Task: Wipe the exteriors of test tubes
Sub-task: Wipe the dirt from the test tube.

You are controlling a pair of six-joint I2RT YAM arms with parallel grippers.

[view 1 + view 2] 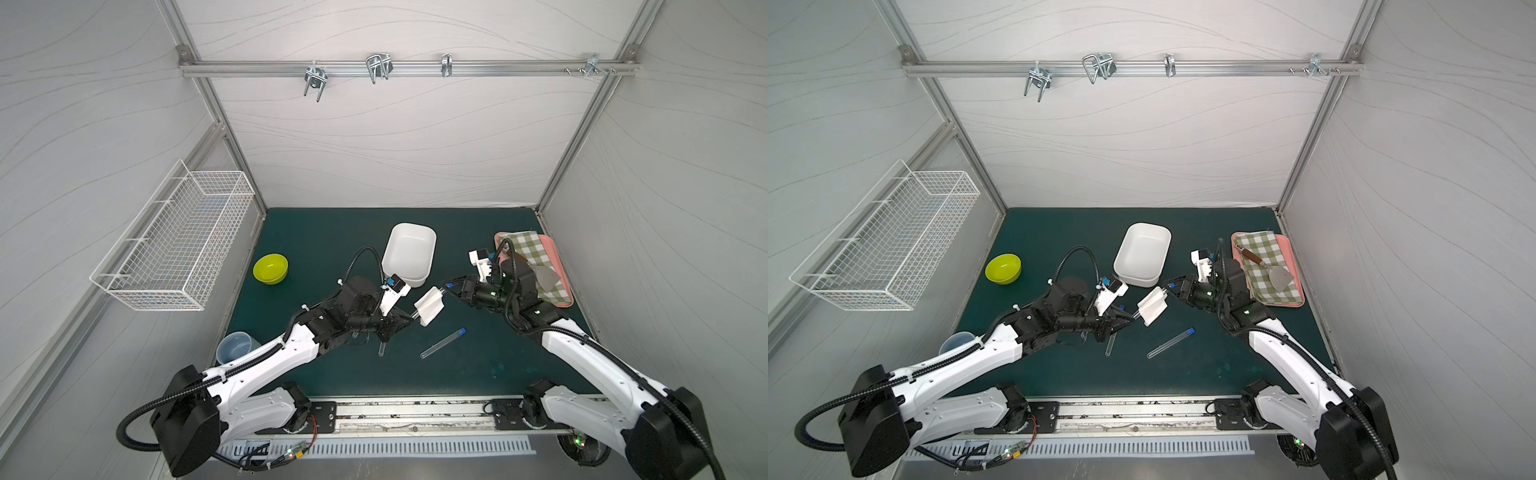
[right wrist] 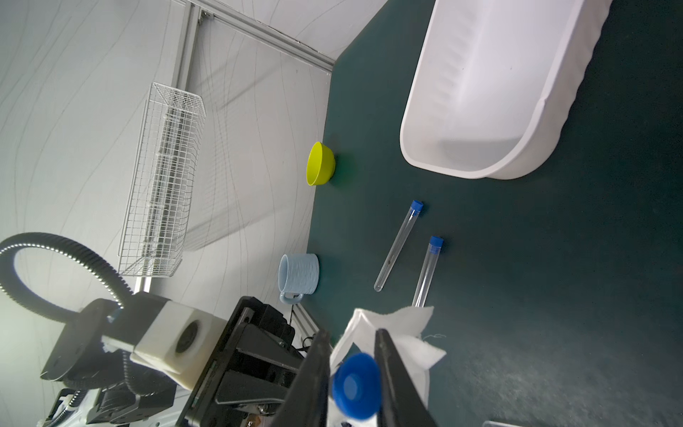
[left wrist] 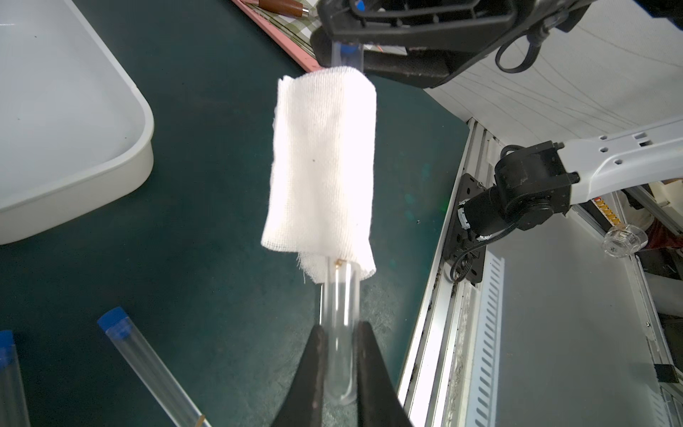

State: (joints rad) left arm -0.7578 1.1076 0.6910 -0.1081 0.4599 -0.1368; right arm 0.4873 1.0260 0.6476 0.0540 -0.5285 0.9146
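cloth (image 3: 321,166) wraps test tube (image 3: 338,314), hiding its middle

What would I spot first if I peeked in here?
A test tube wrapped in white cloth, held above the middle of the table between two claws: the left claw pinches its round end, the right claw its blue cap. Just behind sits a white tub; a yellow-green bowl sits far left.

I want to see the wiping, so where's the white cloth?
In both top views the white cloth is over the table's middle, wrapped around the test tube stretched between the left gripper and right gripper, beside the white tub.
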